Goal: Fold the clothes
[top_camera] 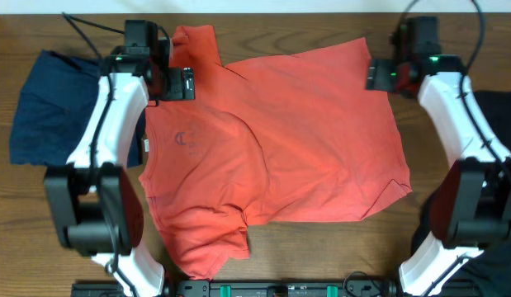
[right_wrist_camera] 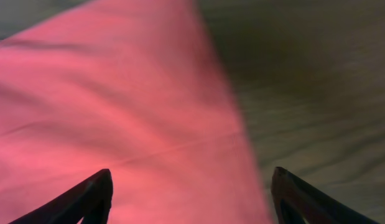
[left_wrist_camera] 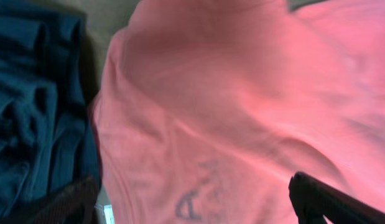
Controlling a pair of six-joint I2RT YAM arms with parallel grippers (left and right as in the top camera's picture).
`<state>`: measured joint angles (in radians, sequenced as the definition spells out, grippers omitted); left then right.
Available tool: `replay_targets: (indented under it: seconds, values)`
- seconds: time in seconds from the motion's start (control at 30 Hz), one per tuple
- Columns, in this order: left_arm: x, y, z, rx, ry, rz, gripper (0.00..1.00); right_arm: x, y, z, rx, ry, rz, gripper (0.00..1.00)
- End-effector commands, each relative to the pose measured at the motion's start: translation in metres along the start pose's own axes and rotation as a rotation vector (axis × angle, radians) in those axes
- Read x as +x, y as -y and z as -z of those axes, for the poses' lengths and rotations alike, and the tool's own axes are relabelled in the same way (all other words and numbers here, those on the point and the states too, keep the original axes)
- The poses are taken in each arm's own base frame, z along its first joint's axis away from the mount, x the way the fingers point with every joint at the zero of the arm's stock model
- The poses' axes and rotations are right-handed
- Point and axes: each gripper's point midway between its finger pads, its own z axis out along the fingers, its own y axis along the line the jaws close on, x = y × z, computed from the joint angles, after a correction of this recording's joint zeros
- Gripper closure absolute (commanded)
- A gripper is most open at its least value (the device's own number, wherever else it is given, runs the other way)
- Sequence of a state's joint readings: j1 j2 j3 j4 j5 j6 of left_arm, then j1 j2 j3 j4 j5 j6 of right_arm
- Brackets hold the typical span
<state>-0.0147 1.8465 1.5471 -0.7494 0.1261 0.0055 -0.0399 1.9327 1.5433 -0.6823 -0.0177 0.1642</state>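
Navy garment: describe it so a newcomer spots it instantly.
On the wooden table, find the big coral-red T-shirt in the middle. The navy garment lies bunched left of it, beside the left arm. It alone is dark blue; the garment at the far right is black.

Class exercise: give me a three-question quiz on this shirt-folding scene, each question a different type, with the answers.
1. True or false: the navy garment lies to the robot's right of the coral-red T-shirt.
2. The left gripper and right gripper are: A both open; B both shut on cloth; C one open, one shut.
3. What mark shows on the T-shirt's upper face?
Key: 1 false, it lies to the left; 2 A; 3 a small dark logo.
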Motion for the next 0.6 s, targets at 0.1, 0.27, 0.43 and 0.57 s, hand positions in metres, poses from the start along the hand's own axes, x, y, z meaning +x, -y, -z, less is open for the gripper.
replay_targets:
  seconds: [0.1,0.27,0.43,0.57]
  values:
    - [0.009,0.028,0.068,0.145,0.034,-0.02,0.0,0.019,0.024,-0.058,-0.103,-0.091,0.015,0.16]
    - [0.028,0.033,0.087,0.168,-0.011,-0.014,0.0,0.035,0.02,-0.087,-0.152,-0.14,0.018,0.18]
    - [0.048,0.034,0.089,0.175,-0.091,-0.001,0.0,0.059,0.009,-0.103,-0.175,-0.218,0.023,0.38]
    - [0.054,0.033,0.09,0.174,-0.119,0.004,0.02,0.068,0.006,-0.107,-0.168,-0.248,0.035,0.73]
